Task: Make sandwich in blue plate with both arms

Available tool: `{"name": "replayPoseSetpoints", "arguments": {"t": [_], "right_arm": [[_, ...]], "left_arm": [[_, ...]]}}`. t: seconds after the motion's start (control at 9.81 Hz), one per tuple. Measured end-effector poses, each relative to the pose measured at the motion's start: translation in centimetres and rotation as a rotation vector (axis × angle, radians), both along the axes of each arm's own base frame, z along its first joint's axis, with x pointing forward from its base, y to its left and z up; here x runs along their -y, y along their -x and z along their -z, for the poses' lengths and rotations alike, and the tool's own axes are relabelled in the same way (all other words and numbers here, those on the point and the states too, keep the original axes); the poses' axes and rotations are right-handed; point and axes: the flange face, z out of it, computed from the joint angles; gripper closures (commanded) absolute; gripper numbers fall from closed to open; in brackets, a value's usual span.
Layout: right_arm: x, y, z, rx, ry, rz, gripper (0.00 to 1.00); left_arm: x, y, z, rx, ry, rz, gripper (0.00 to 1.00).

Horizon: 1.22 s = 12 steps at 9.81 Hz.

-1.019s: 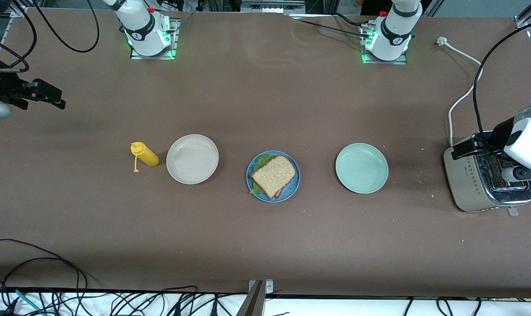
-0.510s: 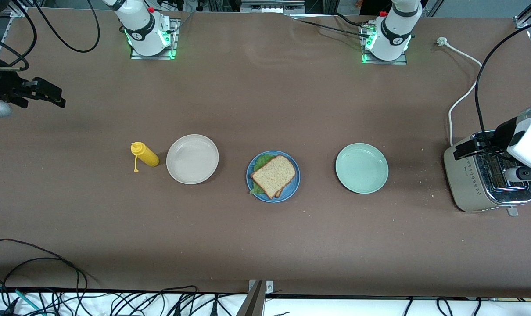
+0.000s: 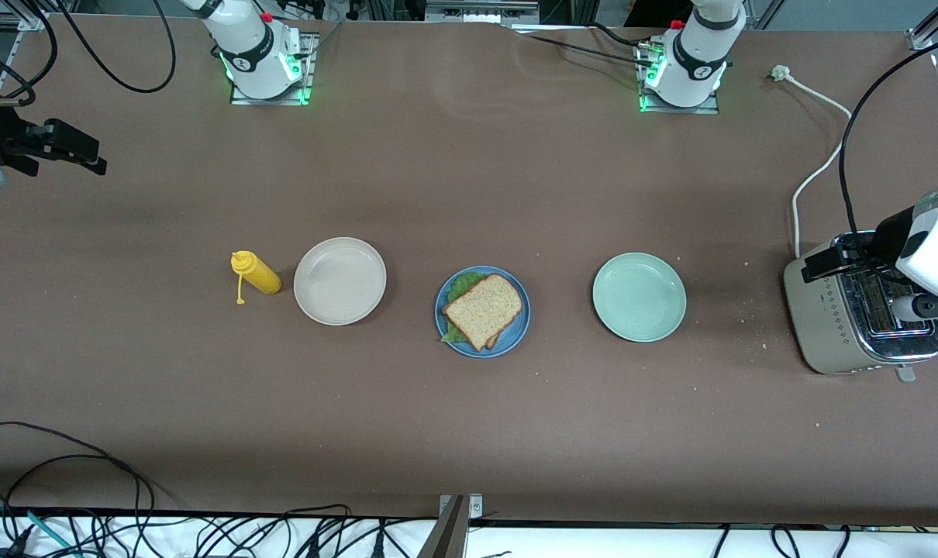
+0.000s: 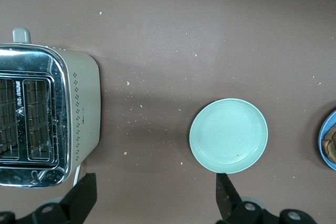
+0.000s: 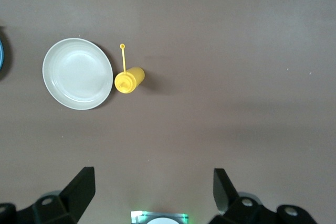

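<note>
1 sandwich (image 3: 484, 310) sits assembled on the blue plate (image 3: 515, 335), mid-table.
3 plates in a row: beige plate (image 3: 339, 280), blue, mint plate (image 3: 639, 297); 1 yellow bottle (image 3: 256, 273) beside the beige; 1 toaster (image 3: 849, 318). 2 grippers, both spread wide, empty: left gripper (image 4: 155, 200) above the toaster, right gripper (image 5: 154, 191) above bare table at its own end.

On the table (image 3: 469, 434): three plates, one blue (image 3: 517, 333), one beige (image 3: 339, 280), one mint (image 3: 639, 297). One sandwich (image 3: 484, 311), on the blue plate. One yellow bottle (image 3: 256, 273). One toaster (image 3: 856, 325), at the left arm's edge. Two arms, each with one gripper.
</note>
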Motion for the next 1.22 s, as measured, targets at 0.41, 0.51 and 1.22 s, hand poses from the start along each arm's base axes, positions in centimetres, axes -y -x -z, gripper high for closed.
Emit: {"name": "replayPoseSetpoints", "arguments": {"t": [0.41,0.51,1.22], "right_arm": [[-0.5,0.2,0.1,-0.015,0.0,-0.009,0.0],[-0.9,0.2,0.1,-0.015,0.0,-0.017,0.0],[-1.4,0.3,0.1,-0.022,0.0,-0.026,0.0]], "left_arm": [[-0.4,0.4,-1.3,0.019,-0.007,0.023,0.0],[-0.2,0.7,-1.8,0.022,-0.013,0.029,0.0],[1.1,1.1,-1.6,0.002,-0.054,0.045,0.0]]}}
